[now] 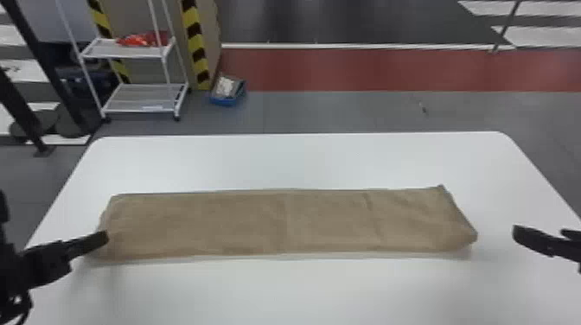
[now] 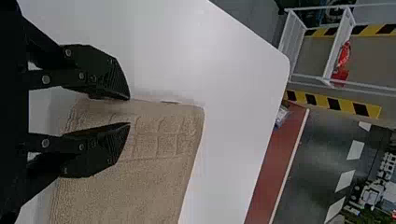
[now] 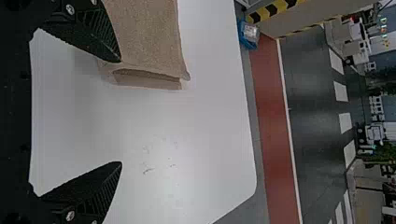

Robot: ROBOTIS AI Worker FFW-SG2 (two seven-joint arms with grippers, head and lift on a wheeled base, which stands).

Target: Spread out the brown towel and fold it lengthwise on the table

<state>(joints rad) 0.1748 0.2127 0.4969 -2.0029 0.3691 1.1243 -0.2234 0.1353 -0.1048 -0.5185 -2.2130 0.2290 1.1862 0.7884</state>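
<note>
Brown towel (image 1: pixel 276 222) lies folded, left pincer (image 1: pixel 97 242) ajar, right pincer (image 1: pixel 540 235) wide, both empty; blue bin (image 1: pixel 222 102) holds something white (image 1: pixel 225 86).

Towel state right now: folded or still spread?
Folded lengthwise: the brown towel lies as a long narrow strip, with stacked layers at one end.

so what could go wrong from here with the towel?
The left gripper is open over the left end of the brown towel; a low sweep could drag it askew. At the right end the layers gape, so a tug might shift them. The right gripper stands wide open near there and could catch them.
</note>
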